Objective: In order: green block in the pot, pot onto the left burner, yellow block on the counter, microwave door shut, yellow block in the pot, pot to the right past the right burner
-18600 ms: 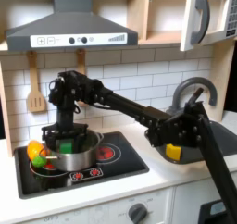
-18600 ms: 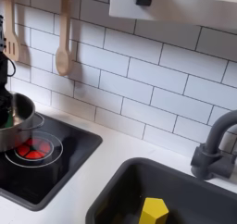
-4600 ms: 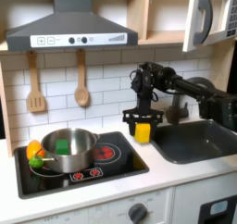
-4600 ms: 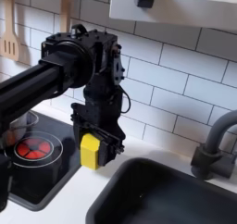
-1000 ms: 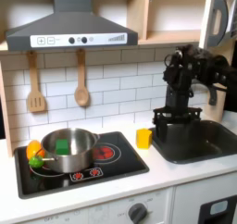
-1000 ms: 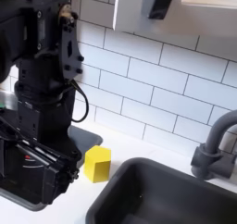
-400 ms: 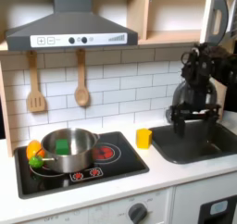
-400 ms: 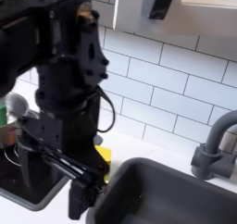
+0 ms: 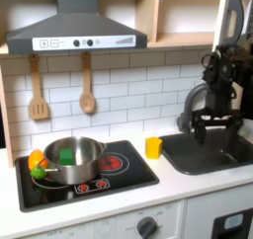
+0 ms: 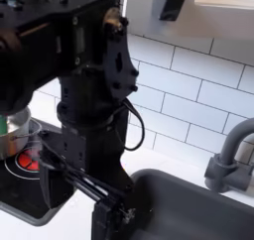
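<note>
Gripper (image 9: 212,131) further right, above sink (image 9: 208,154)

sink (image 10: 189,199) — partly behind arm (image 10: 89,95)

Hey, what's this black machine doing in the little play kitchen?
A robot arm is working through chores in a toy kitchen. Its gripper hangs above the sink, holding nothing. The yellow block sits on the counter between stove and sink. The green block lies in the steel pot on the stove's burner at the first exterior view's left. The microwave door up top stands open.
</note>
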